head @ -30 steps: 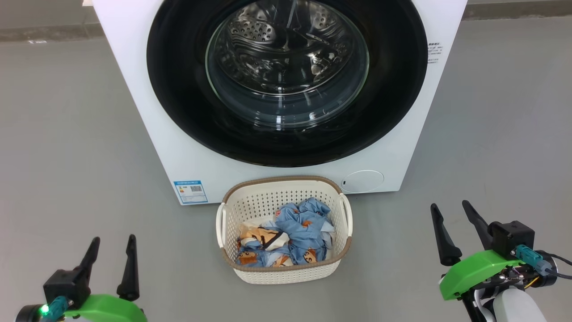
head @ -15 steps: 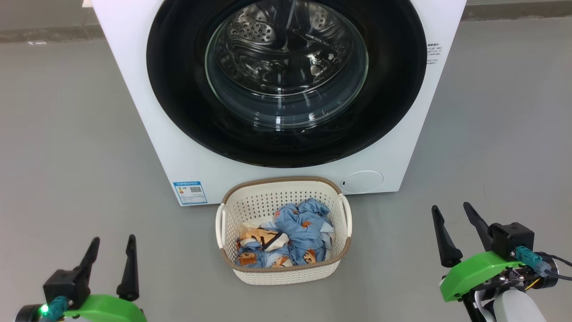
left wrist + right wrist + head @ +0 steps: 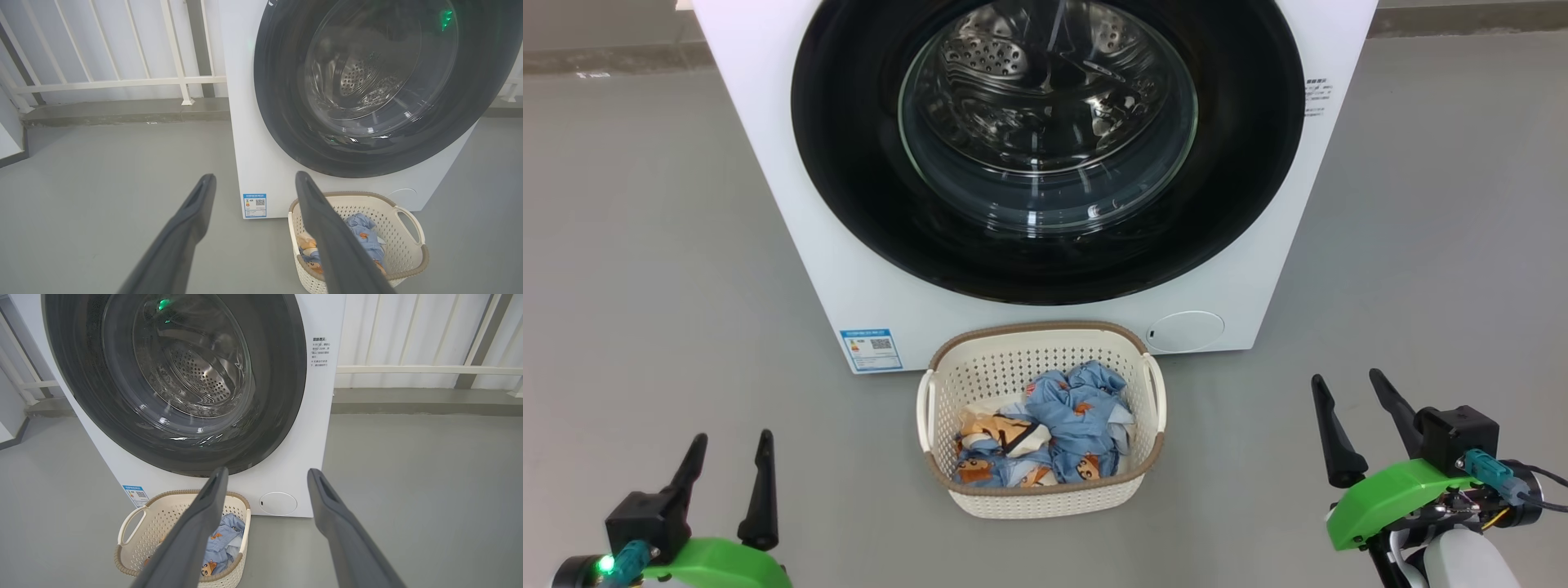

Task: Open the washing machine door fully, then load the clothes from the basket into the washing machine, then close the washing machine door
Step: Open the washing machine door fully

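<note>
head view is showing the washing machine door (image 3: 1045,131) shut, upper centre: rigid, likely slippery, best hooked at its rim; left gripper (image 3: 731,439) and right gripper (image 3: 1346,377) fingers are standing apart.

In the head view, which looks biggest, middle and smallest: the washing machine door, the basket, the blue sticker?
Largest: the washing machine door.
Then the basket.
Smallest: the blue sticker.
None look alike.
</note>
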You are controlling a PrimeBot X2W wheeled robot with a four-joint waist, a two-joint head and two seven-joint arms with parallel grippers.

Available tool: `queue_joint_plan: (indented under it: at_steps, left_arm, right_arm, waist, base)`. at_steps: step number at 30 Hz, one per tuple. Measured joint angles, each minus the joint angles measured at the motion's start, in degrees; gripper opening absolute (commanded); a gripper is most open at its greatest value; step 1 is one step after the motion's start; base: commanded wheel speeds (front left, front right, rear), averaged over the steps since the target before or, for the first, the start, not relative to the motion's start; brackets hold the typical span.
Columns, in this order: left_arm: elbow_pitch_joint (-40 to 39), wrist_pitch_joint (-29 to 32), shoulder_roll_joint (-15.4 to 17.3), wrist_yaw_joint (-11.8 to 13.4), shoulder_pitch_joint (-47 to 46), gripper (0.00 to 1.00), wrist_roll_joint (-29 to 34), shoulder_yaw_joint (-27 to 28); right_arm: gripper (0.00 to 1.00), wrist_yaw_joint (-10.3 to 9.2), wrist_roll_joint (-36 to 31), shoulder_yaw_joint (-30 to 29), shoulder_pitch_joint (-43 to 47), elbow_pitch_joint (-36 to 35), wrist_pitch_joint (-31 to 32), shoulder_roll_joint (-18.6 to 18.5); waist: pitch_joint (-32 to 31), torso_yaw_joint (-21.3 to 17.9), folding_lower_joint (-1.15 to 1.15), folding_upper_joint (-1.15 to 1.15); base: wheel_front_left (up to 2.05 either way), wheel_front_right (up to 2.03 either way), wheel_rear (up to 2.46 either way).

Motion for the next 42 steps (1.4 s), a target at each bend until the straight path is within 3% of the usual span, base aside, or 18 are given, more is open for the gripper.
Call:
queue_joint_plan:
  at_steps: [25,42]
  left_arm:
    - [-0.77,-0.1,-0.53,-0.42,-0.03,1.0,-0.03,0.91]
    - [-2.33,-0.11,-0.89,-1.0,-0.16,1.0,0.45,1.01]
  right_arm:
    - [1.0,0.0,0.08,0.0,-0.01,0.43,0.08,0.07]
    - [1.0,0.0,0.08,-0.13,-0.2,0.35,-0.43,0.02]
  waist:
    - [0.47,-0.17,0.0,0.0]
    - [1.7,-0.27,0.0,0.0]
  base:
    - [1.2,0.92,-2.12]
    - [0.2,0.2,-0.41]
